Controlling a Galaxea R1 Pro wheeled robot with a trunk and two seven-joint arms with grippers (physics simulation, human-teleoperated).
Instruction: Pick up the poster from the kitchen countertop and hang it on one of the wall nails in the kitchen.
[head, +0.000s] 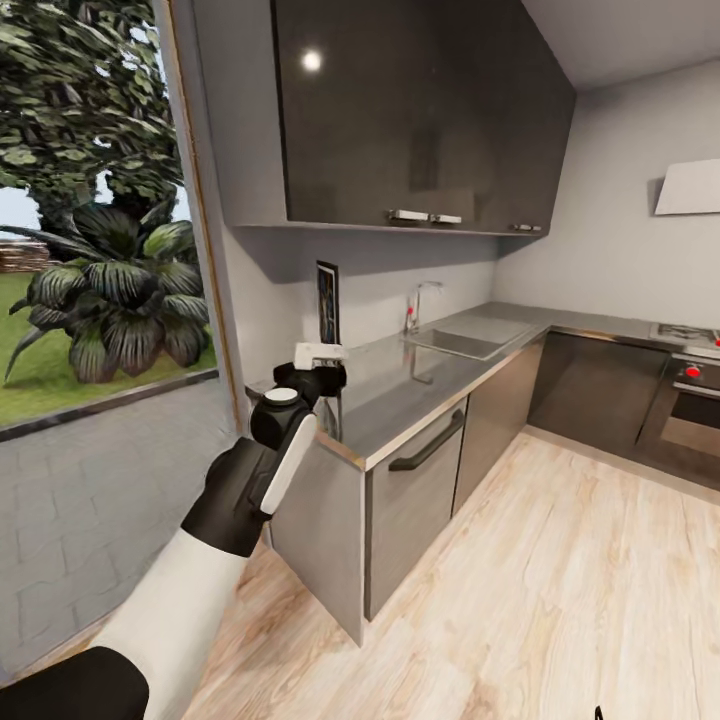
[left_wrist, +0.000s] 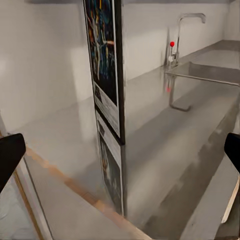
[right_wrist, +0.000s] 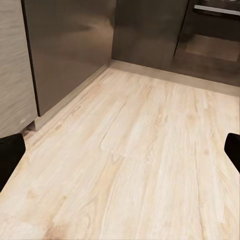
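Reaching over the near end of the kitchen countertop, our left gripper is the one that counts here. Starting at the left of the head view, we see the glass door with garden plants behind it, then our left arm rising from the lower corner, forearm angled up and forward, wrist just above the counter's corner edge. Straight ahead of that wrist stands the poster, upright on the steel near the wall, edge-on to us, its long axis vertical.

In the left wrist view the poster rises between the two dark fingertips, which sit wide at either border of the picture; the jaws are spread apart and hold nothing. The poster is ahead of them, not yet between the pads, and its thin edge faces the gripper, so we judge that a straight push forward would bring the frame into the gap. Whether the jaw line is square to the frame we cannot tell.

Further right along the counter lie the sink and the tap, well clear of the poster. Our right gripper hangs low over the wood floor, fingertips likewise spread and empty, so the left arm is plainly the nearer one.
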